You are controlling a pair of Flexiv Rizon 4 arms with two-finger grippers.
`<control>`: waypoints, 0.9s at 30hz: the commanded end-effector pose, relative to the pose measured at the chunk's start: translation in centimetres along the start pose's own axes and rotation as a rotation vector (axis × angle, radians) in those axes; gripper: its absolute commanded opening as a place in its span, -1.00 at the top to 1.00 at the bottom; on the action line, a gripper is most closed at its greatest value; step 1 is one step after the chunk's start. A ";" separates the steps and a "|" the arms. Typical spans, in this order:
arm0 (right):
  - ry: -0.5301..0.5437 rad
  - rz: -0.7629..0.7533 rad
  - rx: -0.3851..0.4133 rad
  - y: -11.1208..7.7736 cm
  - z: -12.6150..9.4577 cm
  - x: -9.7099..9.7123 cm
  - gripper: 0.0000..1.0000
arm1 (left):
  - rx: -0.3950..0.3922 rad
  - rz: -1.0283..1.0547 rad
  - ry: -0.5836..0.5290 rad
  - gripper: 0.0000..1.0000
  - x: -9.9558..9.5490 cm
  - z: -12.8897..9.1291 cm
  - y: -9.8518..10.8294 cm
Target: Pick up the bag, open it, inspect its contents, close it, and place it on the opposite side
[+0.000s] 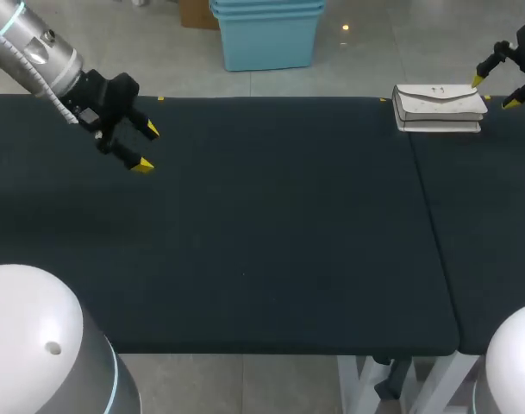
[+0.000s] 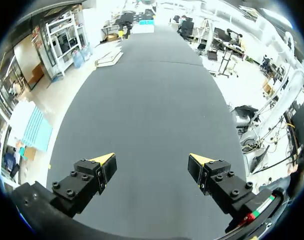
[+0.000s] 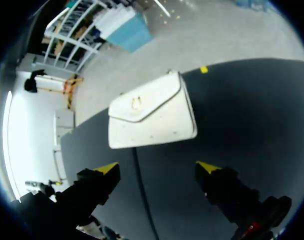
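White bag (image 1: 439, 108) lies flat at the desk's (image 1: 262, 224) 1 o'clock, right hand (image 1: 494, 92) wide and empty at its 3 o'clock, left hand (image 1: 147, 148) likewise at 10 o'clock; probably light, semi-stiff, smooth, so pinch across a thin side edge.

The table (image 1: 271, 241) is long and covered in a dark, matte sheet, with a seam (image 1: 434, 233) running from its far edge to its near edge on the right part; white legs (image 1: 353, 379) show under the near edge. A white bag (image 1: 439, 108) lies flat at the far right, flap closed, across the far end of the seam and mostly on the right-hand section. Three small yellow tabs (image 1: 161, 98) sit on the far edge, two of them just beside the bag.
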State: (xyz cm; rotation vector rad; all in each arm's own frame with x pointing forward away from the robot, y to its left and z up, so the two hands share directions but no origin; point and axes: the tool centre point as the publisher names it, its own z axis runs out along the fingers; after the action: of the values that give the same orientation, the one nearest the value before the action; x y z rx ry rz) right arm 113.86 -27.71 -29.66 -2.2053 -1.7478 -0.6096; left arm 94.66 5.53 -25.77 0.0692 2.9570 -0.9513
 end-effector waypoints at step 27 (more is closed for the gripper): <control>0.074 0.016 0.072 6.9 4.1 -4.3 -1.00 | 0.090 0.063 0.099 -1.00 -1.2 2.8 0.1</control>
State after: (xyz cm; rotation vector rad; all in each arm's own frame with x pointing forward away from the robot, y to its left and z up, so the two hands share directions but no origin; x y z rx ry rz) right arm 119.01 -30.68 -34.14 -2.2342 -1.6984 -0.7407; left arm 95.78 3.85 -28.04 0.2132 2.9769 -1.0983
